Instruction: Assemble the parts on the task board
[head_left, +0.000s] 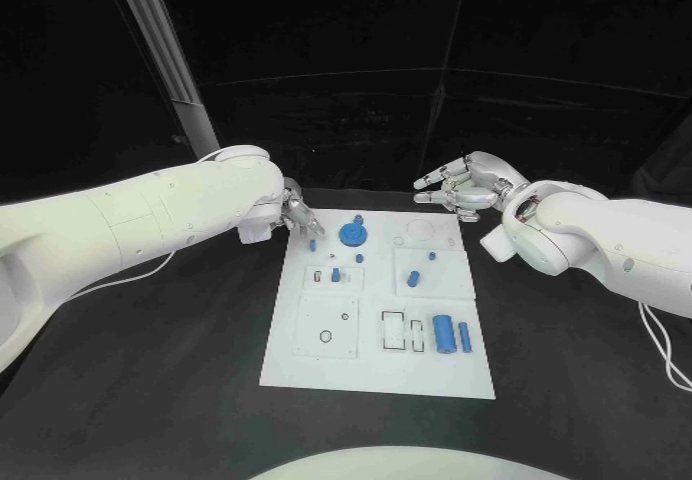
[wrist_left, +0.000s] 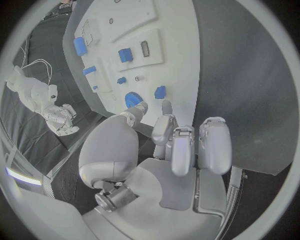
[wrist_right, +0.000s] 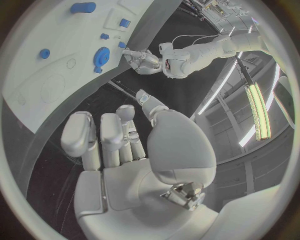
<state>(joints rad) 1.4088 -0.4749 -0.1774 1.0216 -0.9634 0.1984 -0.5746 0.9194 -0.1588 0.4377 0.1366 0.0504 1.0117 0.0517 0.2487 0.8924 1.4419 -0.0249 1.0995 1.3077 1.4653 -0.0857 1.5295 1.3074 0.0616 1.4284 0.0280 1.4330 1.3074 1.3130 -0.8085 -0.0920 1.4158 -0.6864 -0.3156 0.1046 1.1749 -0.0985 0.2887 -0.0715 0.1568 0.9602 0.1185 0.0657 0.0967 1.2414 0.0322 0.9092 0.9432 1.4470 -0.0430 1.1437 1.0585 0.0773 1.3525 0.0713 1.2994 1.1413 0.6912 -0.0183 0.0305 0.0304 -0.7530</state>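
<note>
**Two Hands at the Far End of the Task Board**

Two silver hands sit near the far edge of the task board (head_left: 378, 300), which lies flat on the black worktop (head_left: 173, 350).

**Left hand.** The left hand (head_left: 293, 218) is at the board's far left corner. Its fingers (wrist_left: 181, 145) are curled side by side and hold nothing. The fingertips are close to a small blue part (head_left: 313, 243) at the board's left edge; contact cannot be confirmed.

**Right hand.** The right hand (head_left: 464, 185) hovers just beyond the far right corner of the board, fingers partly curled and empty, clear of all parts.

**Parts on the board.** A round blue disc (head_left: 353, 235) lies near the far edge. A blue block (head_left: 414, 278) sits in the middle right section. A large blue cylinder (head_left: 444, 335) and a slimmer blue piece (head_left: 466, 336) lie side by side at the near right.
</note>
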